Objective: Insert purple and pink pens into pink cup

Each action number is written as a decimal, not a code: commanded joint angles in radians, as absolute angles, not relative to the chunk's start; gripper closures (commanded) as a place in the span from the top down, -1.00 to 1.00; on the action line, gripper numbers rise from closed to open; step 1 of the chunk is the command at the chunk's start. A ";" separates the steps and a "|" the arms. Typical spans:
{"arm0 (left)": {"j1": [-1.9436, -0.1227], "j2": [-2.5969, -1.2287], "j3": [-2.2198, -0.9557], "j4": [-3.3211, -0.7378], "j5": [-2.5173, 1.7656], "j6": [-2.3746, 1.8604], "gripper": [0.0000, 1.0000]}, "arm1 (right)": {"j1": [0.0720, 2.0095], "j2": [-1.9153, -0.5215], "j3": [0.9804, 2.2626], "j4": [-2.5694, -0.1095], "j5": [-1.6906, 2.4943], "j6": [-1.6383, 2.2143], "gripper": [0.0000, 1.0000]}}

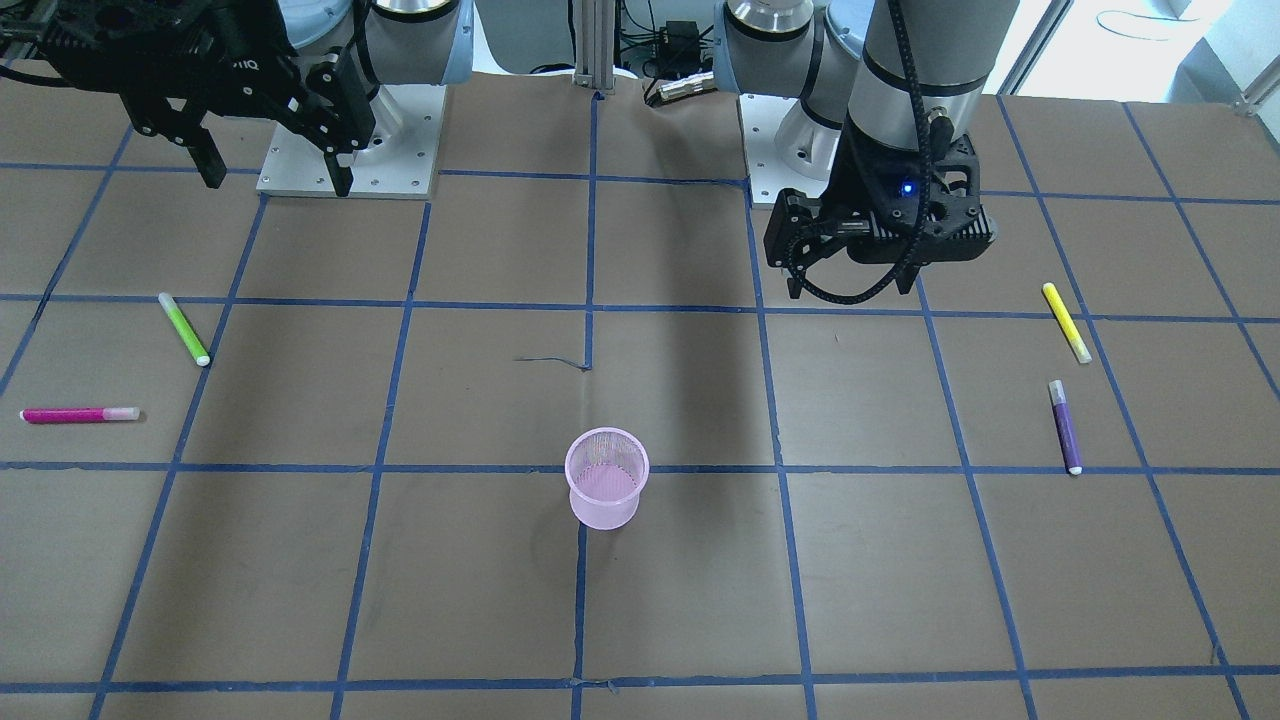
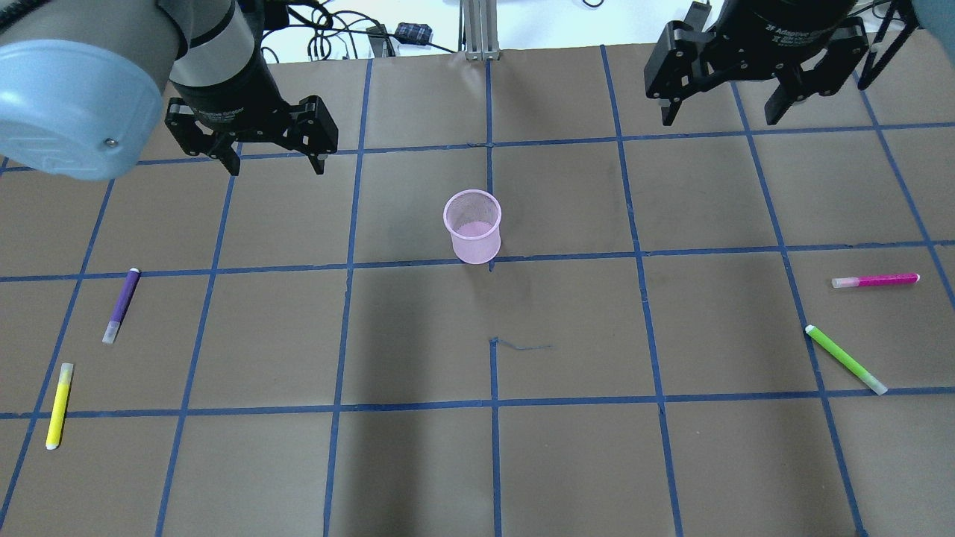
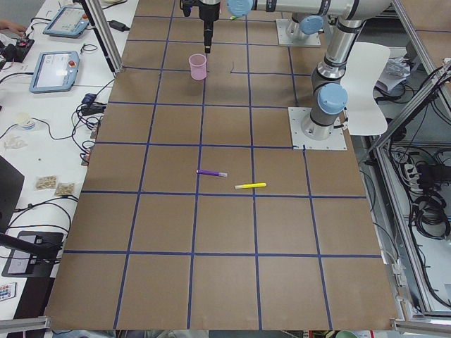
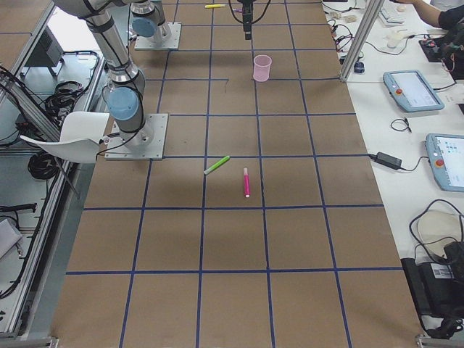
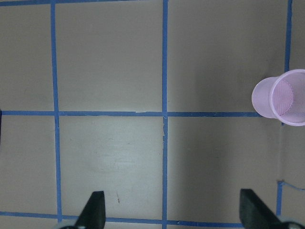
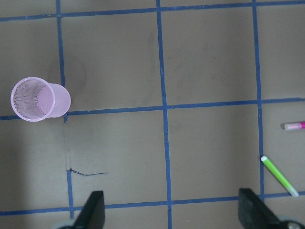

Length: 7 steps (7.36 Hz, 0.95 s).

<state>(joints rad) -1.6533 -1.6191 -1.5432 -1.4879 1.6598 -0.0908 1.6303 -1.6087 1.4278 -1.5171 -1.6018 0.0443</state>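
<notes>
Pink mesh cup (image 2: 474, 240) upright at centre frame in the overhead view, mouth up and empty, well apart from every pen: a sensible middle spot, within reach from either side. Purple pen (image 2: 121, 305) flat on the desk (image 2: 418, 462) at left of frame, below the left fingers (image 2: 318, 160). Pink pen (image 2: 874, 280) flat at right of frame, below the right fingers (image 2: 774, 108). Probably laid out by side to give each arm its nearer pen. Both pairs of fingers spread wide, gripping nothing, hanging high over the desk at upper left and upper right. Green pen (image 2: 845, 359) just below the pink one, yellow pen (image 2: 59, 405) below the purple: no part of the task, best left alone. No pen in the cup yet. Next, probably a descent over one pen, fingers across its barrel for a firm pinch.
</notes>
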 commanded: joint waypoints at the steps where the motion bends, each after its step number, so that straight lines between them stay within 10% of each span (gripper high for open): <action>1: -1.654 -1.615 -1.543 -1.488 1.660 -0.092 1.00 | 1.621 -1.603 1.430 -1.523 -1.606 -0.235 1.00; 7: -1.658 -1.615 -1.543 -1.488 1.649 -0.092 1.00 | 1.254 -1.605 1.534 -1.519 -1.603 -0.905 1.00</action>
<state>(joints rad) -1.6561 -1.6084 -1.5419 -1.4880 1.6537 -0.0919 1.3483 -1.6047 1.4999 -1.5155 -1.6053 -0.7341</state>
